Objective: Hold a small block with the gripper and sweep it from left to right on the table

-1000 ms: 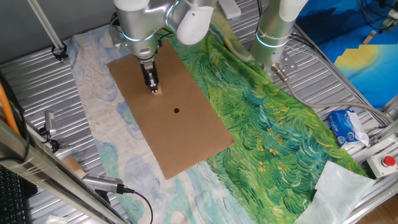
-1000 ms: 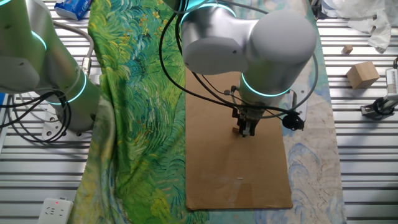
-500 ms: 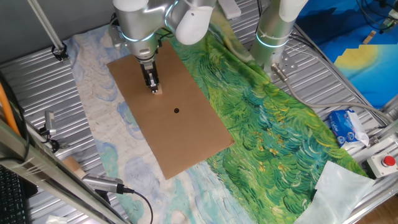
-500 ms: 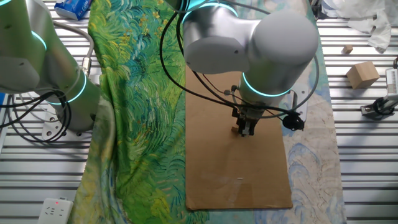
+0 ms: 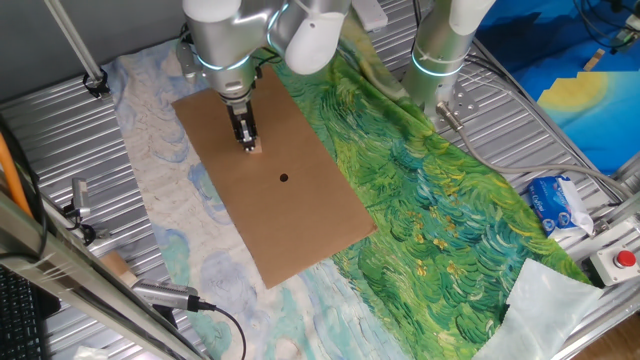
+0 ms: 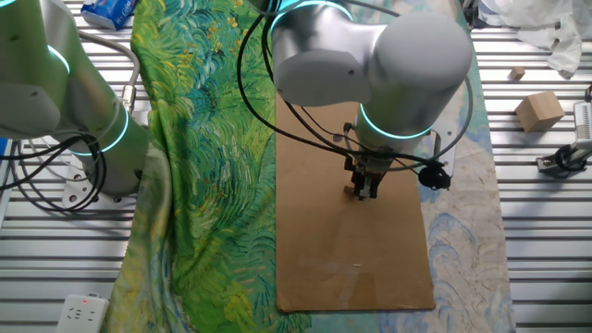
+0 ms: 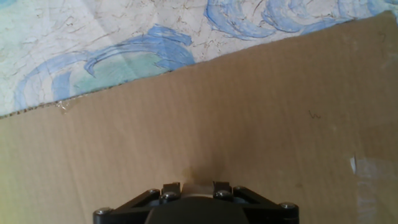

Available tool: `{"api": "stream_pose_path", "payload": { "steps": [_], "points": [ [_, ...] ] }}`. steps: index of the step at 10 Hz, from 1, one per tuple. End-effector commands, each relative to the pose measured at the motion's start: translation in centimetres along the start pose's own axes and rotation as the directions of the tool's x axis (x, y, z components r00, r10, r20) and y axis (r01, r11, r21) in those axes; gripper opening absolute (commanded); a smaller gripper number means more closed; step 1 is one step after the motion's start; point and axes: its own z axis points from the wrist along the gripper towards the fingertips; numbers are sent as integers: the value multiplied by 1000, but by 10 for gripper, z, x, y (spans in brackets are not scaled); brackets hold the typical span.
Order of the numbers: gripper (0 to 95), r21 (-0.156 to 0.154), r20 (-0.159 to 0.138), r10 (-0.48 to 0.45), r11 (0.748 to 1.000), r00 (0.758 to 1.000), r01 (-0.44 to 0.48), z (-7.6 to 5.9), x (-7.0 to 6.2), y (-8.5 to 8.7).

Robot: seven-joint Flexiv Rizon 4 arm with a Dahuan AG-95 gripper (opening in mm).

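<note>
The small block [image 5: 255, 146] is a tiny pale tan cube resting on the brown cardboard [image 5: 290, 210]. My gripper [image 5: 246, 141] points straight down with its black fingers closed on the block, which touches the cardboard. In the other fixed view the gripper [image 6: 364, 192] stands on the cardboard [image 6: 356, 268] with the block [image 6: 351, 192] just showing at its tip. In the hand view the block [image 7: 196, 188] sits pale between the two finger ends of the gripper [image 7: 196, 189], low in the frame.
A small black dot [image 5: 284, 178] lies on the cardboard right of the gripper. Green cloth [image 5: 440, 200] and pale blue cloth [image 5: 160, 200] flank the cardboard. A second upright arm column [image 5: 440, 50] stands at the back. A larger wooden block [image 6: 539, 111] lies on the ribbed metal.
</note>
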Motion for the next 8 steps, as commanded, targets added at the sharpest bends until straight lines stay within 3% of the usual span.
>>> {"api": "stream_pose_path", "payload": {
  "steps": [1, 8],
  "points": [
    [0, 6, -1, 7, 1000, 1000, -7, 5, -2, 8],
    [0, 38, 13, 38, 999, 999, -39, 11, -5, 45]
  ]
}}
